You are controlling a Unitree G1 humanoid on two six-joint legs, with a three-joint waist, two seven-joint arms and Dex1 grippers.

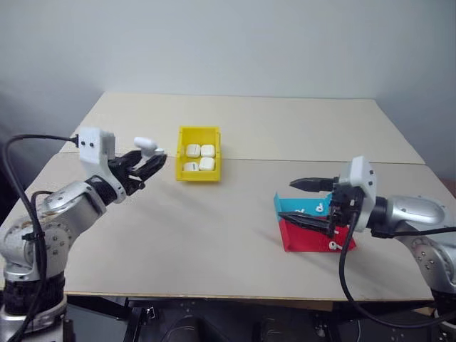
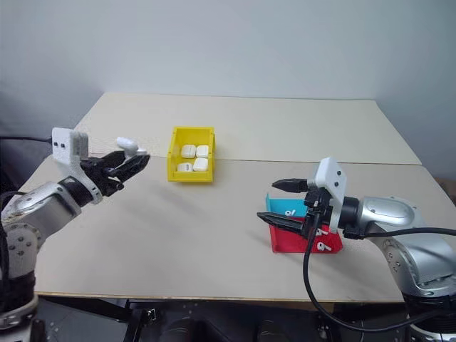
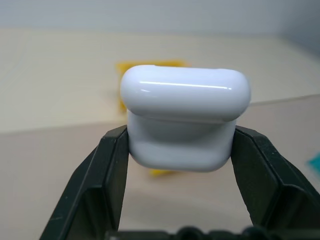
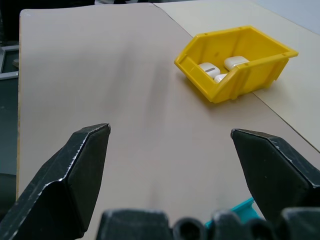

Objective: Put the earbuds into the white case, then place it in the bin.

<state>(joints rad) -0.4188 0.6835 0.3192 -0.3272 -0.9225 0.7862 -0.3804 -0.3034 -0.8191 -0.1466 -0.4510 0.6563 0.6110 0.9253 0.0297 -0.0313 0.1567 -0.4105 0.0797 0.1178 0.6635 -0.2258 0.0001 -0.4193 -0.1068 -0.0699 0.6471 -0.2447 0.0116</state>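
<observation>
My left gripper point(image 1: 151, 162) is shut on a white case point(image 3: 184, 117), held above the table to the left of the yellow bin point(image 1: 198, 163). The case point(image 1: 145, 144) sticks up between the black fingers point(image 3: 112, 165), its lid closed. The bin holds several more white cases point(image 1: 200, 158). My right gripper point(image 1: 308, 203) stands open over the teal tray point(image 1: 303, 206) and red tray point(image 1: 313, 239) at the right, nothing between its fingers point(image 4: 75, 170). Small white earbuds point(image 1: 333, 244) lie in the red tray and in the teal tray point(image 1: 320, 208).
The table point(image 1: 235, 128) is beige, with a seam running across beneath the bin. The yellow bin point(image 4: 235, 60) sits near the middle-left; the two low trays sit side by side near the right front edge. A black cable hangs from each arm.
</observation>
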